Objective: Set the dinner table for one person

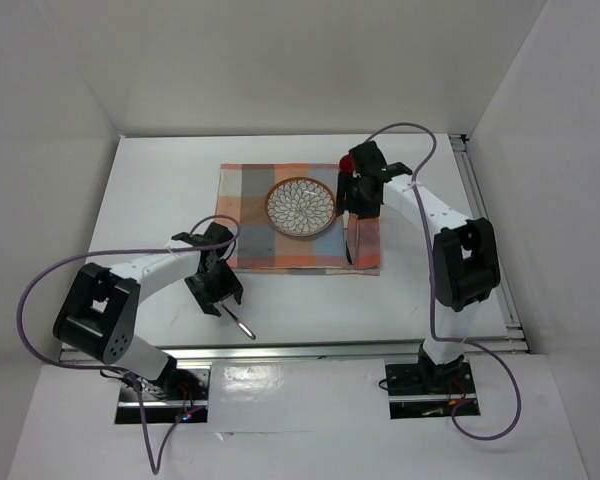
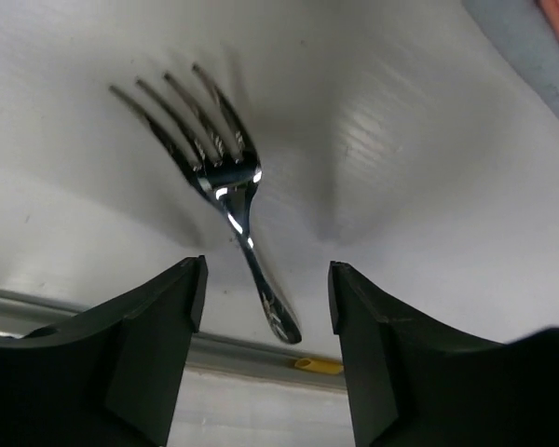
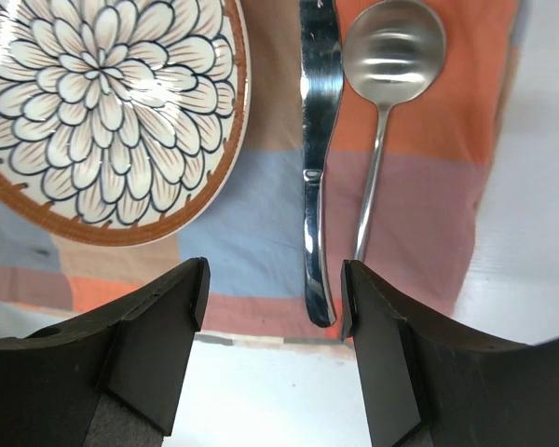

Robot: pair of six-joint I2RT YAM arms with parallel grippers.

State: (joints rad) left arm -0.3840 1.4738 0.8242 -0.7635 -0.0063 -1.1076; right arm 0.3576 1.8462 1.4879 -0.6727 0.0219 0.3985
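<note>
**Both grippers open over the cutlery, nothing held**

Nearest the arm bases, the left gripper (image 2: 265, 279) hangs over the front strip of the dinner table (image 1: 160, 200), the white top that carries everything here. Its fingers (image 2: 158, 321) stand well apart and hold nothing. A fork (image 2: 228, 200) lies flat on the bare white surface below them, handle end toward the gap and tines pointing away. It sits close to the aluminium rail (image 2: 93, 307) at the table's near edge. Whether the fingertips touch the fork or the tabletop cannot be told.

Farther back lies a checked mat (image 1: 250, 250) with a flower-patterned plate (image 1: 300, 206) at its middle. The right gripper (image 3: 272, 289) hovers over the mat's right part, its fingers (image 3: 163, 326) also spread wide and empty. Beneath it a knife (image 3: 317, 168) lies just right of the plate, and a spoon (image 3: 391, 47) lies just beside the knife. Both rest on the cloth.

In the right wrist view, the plate is cut off at the left and top, and the knife's tip runs out of the frame. From above, the right arm hides most of the spoon, and the fork is too small to show detail.
</note>
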